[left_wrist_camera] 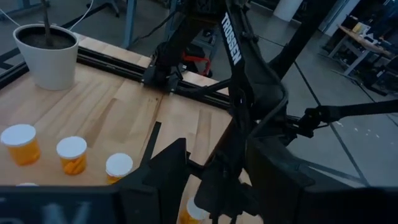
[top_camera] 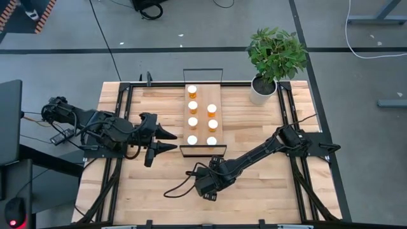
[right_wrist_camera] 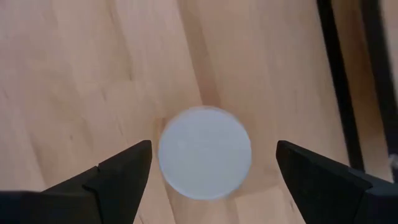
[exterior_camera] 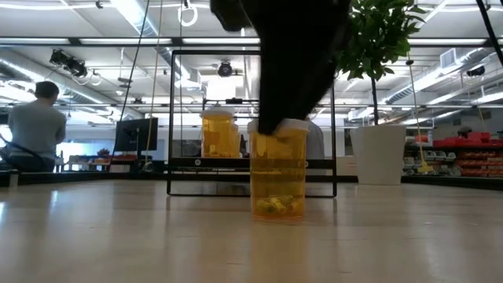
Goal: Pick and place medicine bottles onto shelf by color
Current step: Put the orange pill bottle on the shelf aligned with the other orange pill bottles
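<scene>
Right tool (right_wrist_camera: 208, 165) spread wide, directly above amber bottle (right_wrist_camera: 204, 152), fingers straddling cap.

High view straight down over whole table (top_camera: 254, 159), low view level at tabletop facing room, close to orange bottle (exterior_camera: 278, 174), right wrist view directly above its white cap, left wrist view across table toward plant pot (left_wrist_camera: 48, 53), also upper right in high view

Translucent amber plastic bottle (exterior_camera: 278, 182), matt wood tabletop (exterior_camera: 118, 236)
</scene>
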Motion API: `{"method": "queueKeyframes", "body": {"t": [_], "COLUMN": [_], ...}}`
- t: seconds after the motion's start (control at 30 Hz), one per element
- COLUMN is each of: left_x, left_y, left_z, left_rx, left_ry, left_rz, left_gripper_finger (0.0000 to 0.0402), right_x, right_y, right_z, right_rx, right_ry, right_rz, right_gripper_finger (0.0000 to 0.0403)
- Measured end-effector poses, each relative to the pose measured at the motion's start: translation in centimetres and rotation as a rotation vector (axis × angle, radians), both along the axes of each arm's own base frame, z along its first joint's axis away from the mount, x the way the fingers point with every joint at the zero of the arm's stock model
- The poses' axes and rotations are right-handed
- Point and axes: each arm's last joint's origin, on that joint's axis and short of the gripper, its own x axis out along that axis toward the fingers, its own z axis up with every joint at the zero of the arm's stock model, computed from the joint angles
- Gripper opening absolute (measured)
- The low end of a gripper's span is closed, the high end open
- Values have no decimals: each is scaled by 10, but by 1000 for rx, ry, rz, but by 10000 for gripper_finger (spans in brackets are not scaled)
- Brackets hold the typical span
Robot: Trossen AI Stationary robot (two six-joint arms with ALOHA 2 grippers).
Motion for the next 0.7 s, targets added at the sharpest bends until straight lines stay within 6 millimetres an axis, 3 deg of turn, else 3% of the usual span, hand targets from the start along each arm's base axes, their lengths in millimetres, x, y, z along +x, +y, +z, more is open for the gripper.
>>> {"method": "queueKeyframes", "body": {"t": [0.43, 0.7], "left_x": [0, -1], "left_y": [0, 0], "left_z": [-1, -3], "left_rx": [3, 12], "left_ry": [5, 28], "left_rz": [0, 1], "left_gripper_finger": [172, 172], "right_x": [-1, 0], "right_y": [1, 0], "right_z": [-6, -6], "right_rx": [41, 48], "right_ry": [12, 2], "right_rz": [-19, -20], "right_gripper_finger": [351, 323]}}
